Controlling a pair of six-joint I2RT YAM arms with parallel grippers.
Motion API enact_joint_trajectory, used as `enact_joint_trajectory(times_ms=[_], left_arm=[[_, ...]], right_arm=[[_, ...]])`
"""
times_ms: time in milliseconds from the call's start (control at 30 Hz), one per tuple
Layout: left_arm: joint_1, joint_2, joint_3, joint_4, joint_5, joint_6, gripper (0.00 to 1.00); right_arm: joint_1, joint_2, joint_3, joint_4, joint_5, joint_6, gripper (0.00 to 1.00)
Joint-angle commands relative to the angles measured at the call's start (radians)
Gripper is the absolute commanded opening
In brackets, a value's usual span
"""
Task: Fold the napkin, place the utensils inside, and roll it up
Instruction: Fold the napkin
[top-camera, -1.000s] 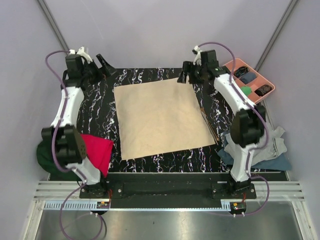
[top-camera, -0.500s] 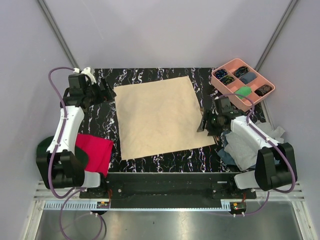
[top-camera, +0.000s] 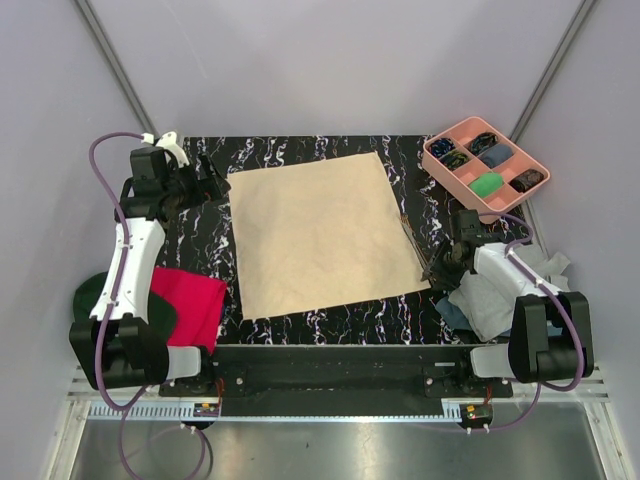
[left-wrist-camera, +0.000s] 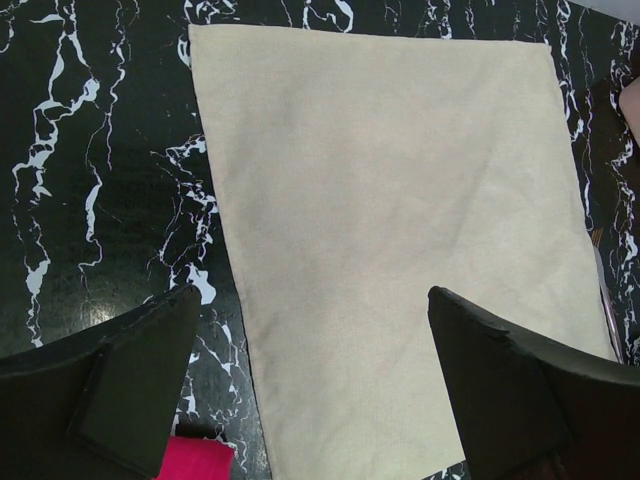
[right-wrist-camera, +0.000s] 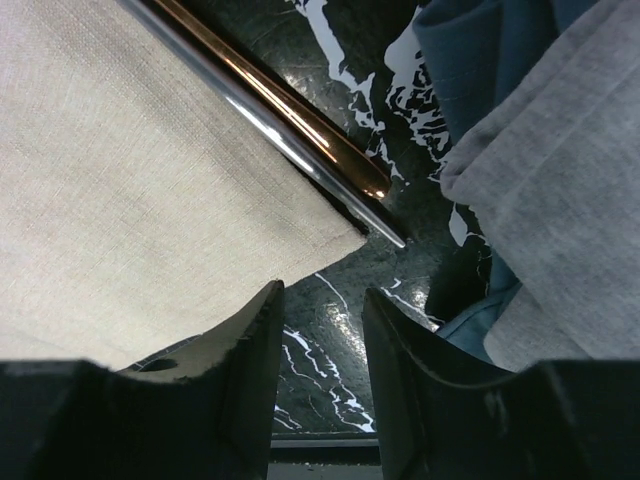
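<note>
The beige napkin (top-camera: 310, 235) lies flat and unfolded on the black marbled mat (top-camera: 290, 150). The utensils (top-camera: 413, 245), thin bronze and silver sticks, lie along its right edge, partly on the cloth (right-wrist-camera: 130, 200); in the right wrist view they show as the utensils (right-wrist-camera: 285, 115) running diagonally past the near right corner. My right gripper (top-camera: 438, 267) hovers low at that corner, jaws narrowed but apart, with only bare mat between its gripper tips (right-wrist-camera: 322, 300). My left gripper (top-camera: 208, 180) stands wide open by the napkin's far left corner, above the bare mat, holding nothing.
A red cloth (top-camera: 190, 300) lies at the near left over something dark green (top-camera: 88, 300). Grey and blue cloths (top-camera: 510, 290) are heaped at the near right, close to my right arm. A pink compartment tray (top-camera: 432, 150) sits at the far right.
My right arm swung from the napkin's far right corner back to its near right corner, and its jaws narrowed. My left gripper moved from the far edge to the napkin's far left corner.
</note>
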Motion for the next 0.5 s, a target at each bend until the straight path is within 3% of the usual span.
enact_joint_trajectory(times_ms=[0,467], left_arm=[[0.001,-0.011,0.019,0.029,0.043,0.006,0.99],[0.001,-0.004,0.019,0.029,0.055,0.003,0.99]], right_arm=[[-0.014,0.008,0.005,0.016,0.050,0.014,0.45],[-0.037,0.093,-0.027,0.102,0.053,0.020,0.41]])
